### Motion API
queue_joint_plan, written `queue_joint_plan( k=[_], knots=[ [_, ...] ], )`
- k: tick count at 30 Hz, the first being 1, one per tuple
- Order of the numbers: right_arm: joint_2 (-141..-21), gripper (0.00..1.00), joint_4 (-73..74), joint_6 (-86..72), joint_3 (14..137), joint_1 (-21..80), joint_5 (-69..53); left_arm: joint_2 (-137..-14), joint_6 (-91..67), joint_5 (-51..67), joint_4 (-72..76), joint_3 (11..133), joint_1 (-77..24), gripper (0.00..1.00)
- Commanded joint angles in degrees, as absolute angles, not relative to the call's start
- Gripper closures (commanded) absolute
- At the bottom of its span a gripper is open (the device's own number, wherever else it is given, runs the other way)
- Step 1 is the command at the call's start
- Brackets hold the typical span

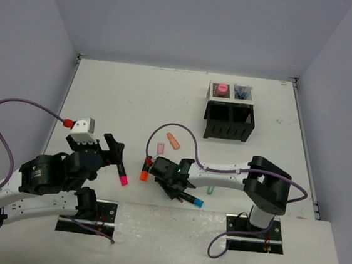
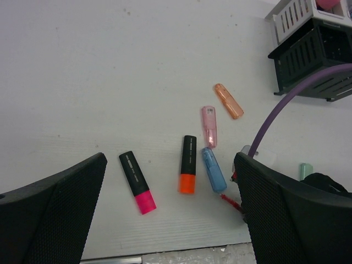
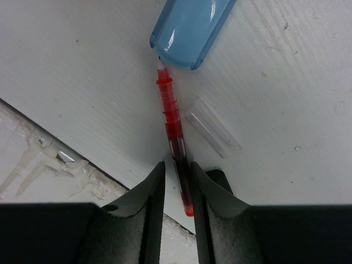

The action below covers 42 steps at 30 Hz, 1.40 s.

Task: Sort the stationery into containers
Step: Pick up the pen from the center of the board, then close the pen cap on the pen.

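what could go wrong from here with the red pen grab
1. The right fingers straddle the rear half of the red pen, so it may pivot or slip out when lifted.
2. Its tip sits right against the blue highlighter, with a clear cap alongside; any drag could knock either one away.
3. All this is close to the edge of the table, so a dropped pen might roll off.

Top cam, high at near edge, looks down on whole desk (image 1: 136, 90). Wrist cams face down, R closest; both show blue highlighter (image 2: 213, 169).
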State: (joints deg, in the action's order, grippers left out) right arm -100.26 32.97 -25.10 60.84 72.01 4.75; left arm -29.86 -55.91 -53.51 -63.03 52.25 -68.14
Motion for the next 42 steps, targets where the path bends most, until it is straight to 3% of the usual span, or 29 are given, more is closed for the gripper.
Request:
queue_joint_plan(
  k=[1, 8, 14, 18, 24, 33, 37, 42],
  knots=[
    [-102.0, 0.75, 33.2, -25.9, 63.1, 72.4, 4.2, -31.3, -54.3, -54.0, -60.4, 52.1, -67.9, 0.0],
    [-104.3, 0.8, 34.0, -26.3, 63.9, 73.8, 3.9, -30.3, -54.2, -54.0, -60.2, 51.9, -67.9, 0.0],
    [-102.6, 0.98, 33.9, -26.0, 63.8, 74.1, 3.2, -30.1, -54.4, -54.0, -60.2, 51.8, -67.9, 0.0],
    [-97.4, 1.0, 33.6, -25.0, 63.4, 74.1, 2.8, -32.4, -53.1, -53.1, -59.4, 52.1, -67.9, 0.0],
    [-77.5, 1.0, 33.0, -23.8, 56.3, 71.9, 8.7, -38.2, -47.7, -49.6, -53.2, 52.1, -67.9, 0.0],
    [-43.3, 1.0, 36.0, -31.0, 43.4, 51.0, 20.0, -61.2, -28.7, -28.4, -32.6, 50.0, -69.8, 0.03],
    [-36.7, 1.0, 38.7, -31.7, 42.9, 48.8, 22.6, -71.1, -25.8, -21.4, -28.1, 51.5, -70.5, 0.04],
    [-36.6, 1.0, 39.8, -30.9, 43.0, 48.8, 20.6, -77.3, -22.9, -19.1, -27.6, 54.1, -71.2, 0.11]
  ],
)
